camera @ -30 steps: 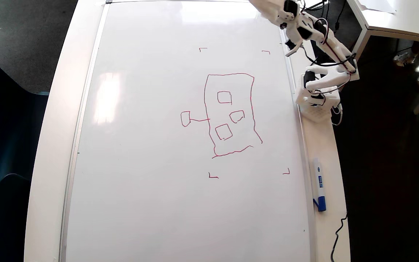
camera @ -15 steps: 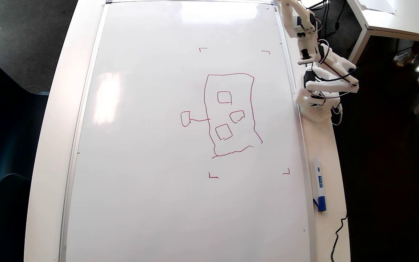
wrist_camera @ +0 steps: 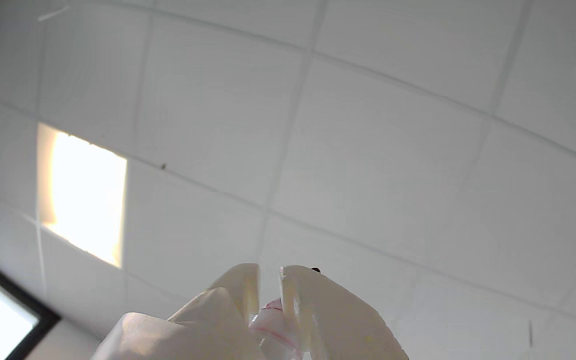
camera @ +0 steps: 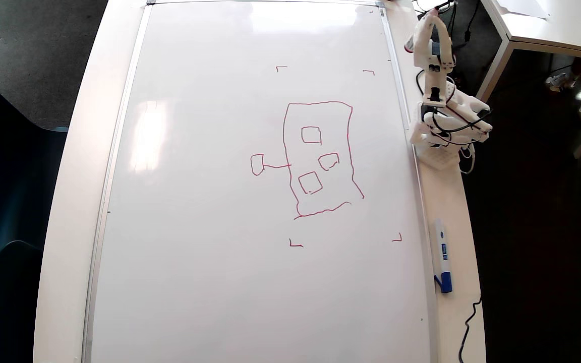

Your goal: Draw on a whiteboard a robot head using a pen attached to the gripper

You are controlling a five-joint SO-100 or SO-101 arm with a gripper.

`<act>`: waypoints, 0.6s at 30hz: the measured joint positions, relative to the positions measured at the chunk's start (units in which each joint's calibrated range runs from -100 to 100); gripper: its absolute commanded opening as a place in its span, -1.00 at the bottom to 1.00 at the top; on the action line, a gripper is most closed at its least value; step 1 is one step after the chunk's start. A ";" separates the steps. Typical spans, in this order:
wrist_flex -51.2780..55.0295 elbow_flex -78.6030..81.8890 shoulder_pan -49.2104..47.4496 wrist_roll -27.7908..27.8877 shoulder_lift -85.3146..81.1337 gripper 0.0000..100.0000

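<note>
A red, wobbly hand-drawn robot head (camera: 321, 159), a tall rectangle enclosing three small squares, with a short line running left to a small box, stands on the large glossy white whiteboard (camera: 210, 201) with its thin silver frame, right of centre in the overhead view and inside four small red corner marks (camera: 281, 67). The outline reads as closed but for a small gap at the lower right corner, and the features as in place, so the drawing looks essentially finished, with little or nothing left to add. The white 3D-printed plastic gripper (wrist_camera: 269, 280) is folded back over the arm's base off the board's right edge, its wrist camera facing white ceiling tiles (wrist_camera: 378, 165). Its two fingers stand nearly together, clasping the pink-stained tip of the white-barrelled pen (wrist_camera: 273, 320). A blue-capped white marker (camera: 442, 262) lies on the table beside the frame.
</note>
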 measured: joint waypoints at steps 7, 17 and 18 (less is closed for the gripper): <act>-16.55 4.75 -0.60 0.00 -0.34 -0.98; -34.97 6.76 -6.86 0.00 -0.34 -0.98; -34.97 6.76 -6.41 0.00 -0.34 -0.98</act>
